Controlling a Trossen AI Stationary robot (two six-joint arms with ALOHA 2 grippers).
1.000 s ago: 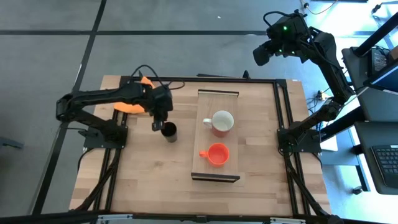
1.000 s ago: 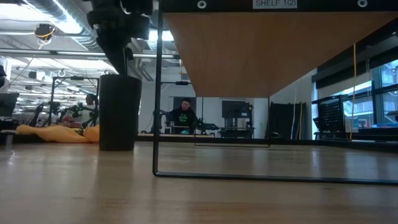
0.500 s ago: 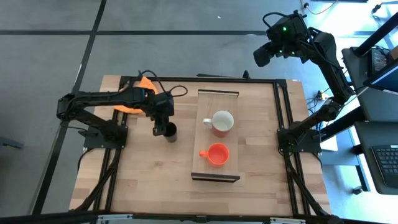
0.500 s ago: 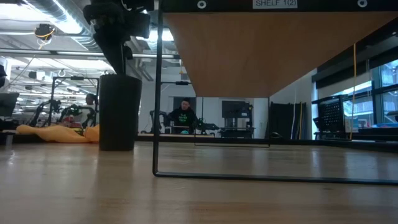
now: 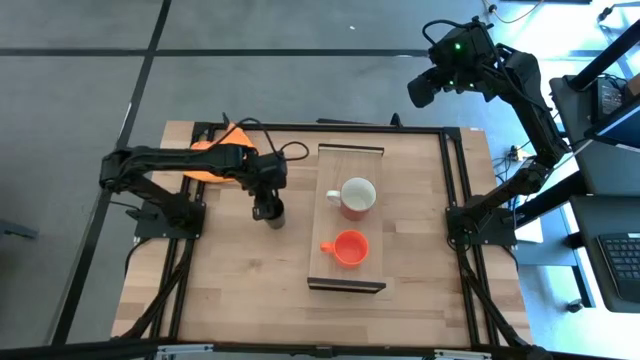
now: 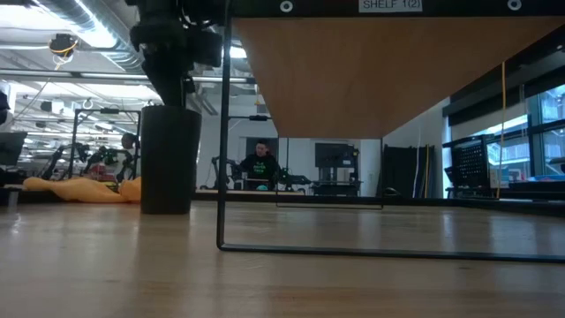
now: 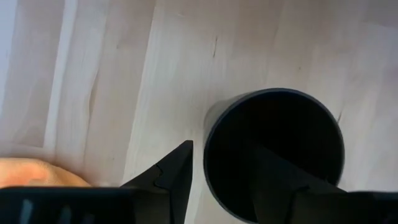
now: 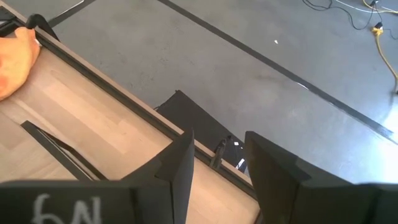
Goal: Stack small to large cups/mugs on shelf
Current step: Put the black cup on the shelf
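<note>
Pale wooden shelf [image 5: 347, 225] with dark metal brackets – matt black cup [image 7: 273, 152] – soft orange cloth [image 5: 212, 163]

Obstacles and clearances, table seen from above.
- Shelf [image 5: 349, 170]: centre, long axis 12 to 6. White-and-red mug [image 5: 355, 196] at its middle, orange mug [image 5: 350, 247] just toward 6; board bare toward 12.
- Black cup [image 5: 272, 213]: at 9 of the shelf, open tabletop between them. Left gripper [image 5: 263, 209] straddles its rim, one finger [image 7: 280, 180] inside, one outside.
- Orange cloth [image 5: 213, 163]: 10 o'clock corner.
- Tabletop [image 5: 230, 290] toward 6: bare.
- Right gripper [image 5: 424, 88]: off the table, 1 o'clock.
</note>
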